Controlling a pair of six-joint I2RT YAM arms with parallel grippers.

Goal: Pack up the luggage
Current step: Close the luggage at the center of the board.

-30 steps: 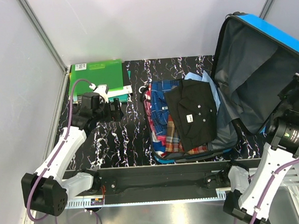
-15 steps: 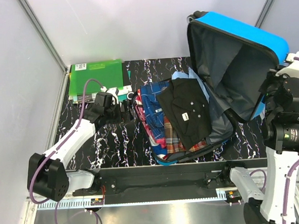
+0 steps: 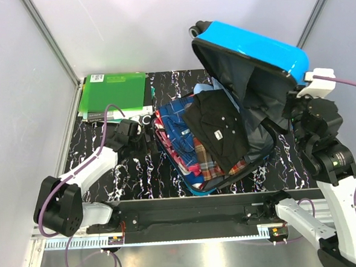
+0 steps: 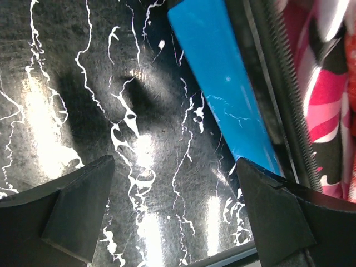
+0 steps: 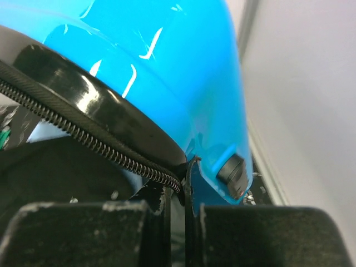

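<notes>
Beyond left pincer (image 4: 172, 183), green folders (image 3: 112, 95), luggage (image 3: 251, 44) alongside

Clothes (image 3: 211, 137) lie in the luggage (image 3: 251, 41); folders (image 3: 112, 95) sit left of it on the table (image 3: 138, 166).

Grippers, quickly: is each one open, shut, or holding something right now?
Left gripper: open, holding nothing, beside the luggage.
Right gripper: shut, pinching the edge of the luggage lid.
</notes>
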